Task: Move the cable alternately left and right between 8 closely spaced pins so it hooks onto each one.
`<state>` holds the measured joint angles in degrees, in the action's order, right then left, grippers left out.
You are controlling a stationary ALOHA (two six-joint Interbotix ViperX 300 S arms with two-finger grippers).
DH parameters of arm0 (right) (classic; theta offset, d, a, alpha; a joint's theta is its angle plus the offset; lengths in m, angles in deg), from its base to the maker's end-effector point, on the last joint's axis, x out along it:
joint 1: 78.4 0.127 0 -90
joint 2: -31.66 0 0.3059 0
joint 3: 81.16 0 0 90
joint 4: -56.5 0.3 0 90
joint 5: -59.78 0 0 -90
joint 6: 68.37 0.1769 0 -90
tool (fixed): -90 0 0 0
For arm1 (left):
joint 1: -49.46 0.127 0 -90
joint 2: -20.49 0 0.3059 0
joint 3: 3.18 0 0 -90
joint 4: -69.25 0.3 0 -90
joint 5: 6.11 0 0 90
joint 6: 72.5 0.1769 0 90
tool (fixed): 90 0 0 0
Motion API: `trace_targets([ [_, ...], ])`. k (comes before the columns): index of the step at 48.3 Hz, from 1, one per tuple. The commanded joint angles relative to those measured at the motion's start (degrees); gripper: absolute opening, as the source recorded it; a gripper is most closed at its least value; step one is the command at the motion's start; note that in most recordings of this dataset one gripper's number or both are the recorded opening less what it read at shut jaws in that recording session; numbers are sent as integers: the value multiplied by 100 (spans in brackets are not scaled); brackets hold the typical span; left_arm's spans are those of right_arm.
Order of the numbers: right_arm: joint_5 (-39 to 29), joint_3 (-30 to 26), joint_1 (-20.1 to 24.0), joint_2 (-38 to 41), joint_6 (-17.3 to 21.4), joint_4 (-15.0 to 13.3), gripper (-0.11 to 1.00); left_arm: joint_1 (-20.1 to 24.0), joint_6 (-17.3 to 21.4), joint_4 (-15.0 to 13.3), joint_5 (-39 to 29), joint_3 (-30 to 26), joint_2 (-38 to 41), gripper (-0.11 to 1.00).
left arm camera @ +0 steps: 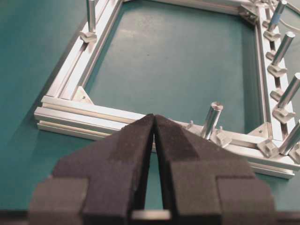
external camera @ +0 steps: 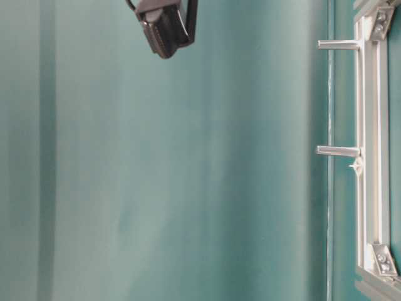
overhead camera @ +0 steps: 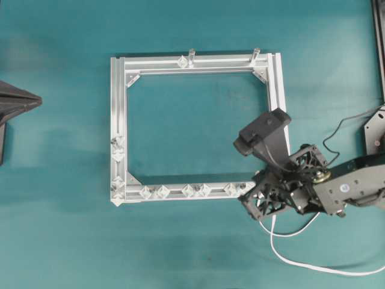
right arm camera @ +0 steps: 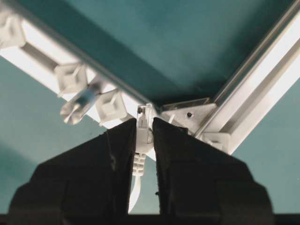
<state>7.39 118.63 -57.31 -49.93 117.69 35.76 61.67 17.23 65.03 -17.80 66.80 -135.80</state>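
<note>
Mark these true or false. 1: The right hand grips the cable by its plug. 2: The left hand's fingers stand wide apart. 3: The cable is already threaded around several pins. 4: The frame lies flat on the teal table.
1. True: the right hand pinches the cable at its clear plug.
2. False: the left hand is shut, its tips meeting.
3. False: the cable trails loose off the frame; no pins are hooked.
4. True.

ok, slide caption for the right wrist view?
Right gripper holding cable plug-first near the frame's corner bracket.
</note>
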Motion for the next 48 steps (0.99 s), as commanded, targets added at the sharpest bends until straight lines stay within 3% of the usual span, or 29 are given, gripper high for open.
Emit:
trace_targets([
  [1,18,-18,0,-114,141,-26,15,35,-18,26,44,-62,53,9],
  [22,519,185,0,-62,712,-26,15,44,-18,18,44,-62,53,9],
  [48,554,255,-35,-62,923,-26,15,44,-18,18,44,-62,53,9],
])
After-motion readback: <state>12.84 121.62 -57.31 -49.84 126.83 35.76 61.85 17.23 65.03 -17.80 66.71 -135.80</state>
